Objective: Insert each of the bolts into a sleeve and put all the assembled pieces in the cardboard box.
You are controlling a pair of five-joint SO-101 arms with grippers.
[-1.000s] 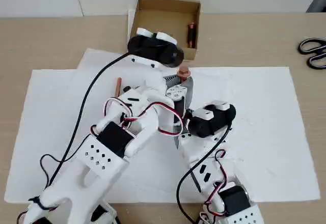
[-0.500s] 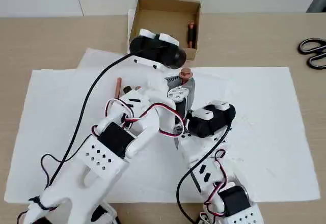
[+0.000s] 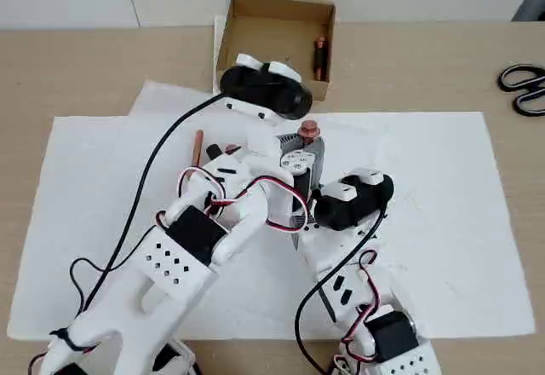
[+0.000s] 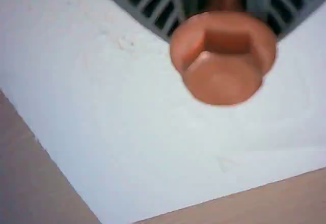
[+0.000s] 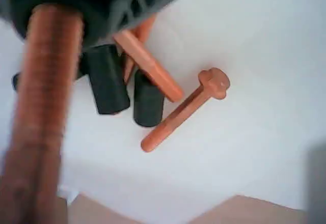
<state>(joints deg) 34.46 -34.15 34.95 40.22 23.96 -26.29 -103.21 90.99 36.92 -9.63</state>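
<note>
Left gripper (image 3: 304,147) over the middle of the white paper sheet (image 3: 426,222), grey ribbed jaws clamped on a copper flange bolt (image 4: 223,63) just behind its head. Head uppermost in the high view, turned toward the open cardboard box (image 3: 255,34) but short of it, apart from its front wall. In the right wrist view, that bolt's threaded shaft close and blurred, running up into a black sleeve held in the right gripper's own ribbed jaws. Right gripper (image 3: 311,209) just beside the left one, on the side away from the box; closed on the sleeve.

Inside the box, along its right-hand wall: one assembled bolt and black sleeve (image 3: 319,56), lying flat, copper showing at both ends.

On the paper to the left of the grippers, close together: three loose copper bolts (image 5: 179,111) (image 5: 146,61) and three short black sleeves (image 5: 106,81) (image 5: 148,99). Two sleeves side by side, nearly touching. One bolt slantwise with its end between them; another just beside the second sleeve, head away from it.

Paper spread on a tan wooden table (image 3: 85,60); black-handled scissors (image 3: 524,85) on bare wood at the far right edge, well apart from everything else.
</note>
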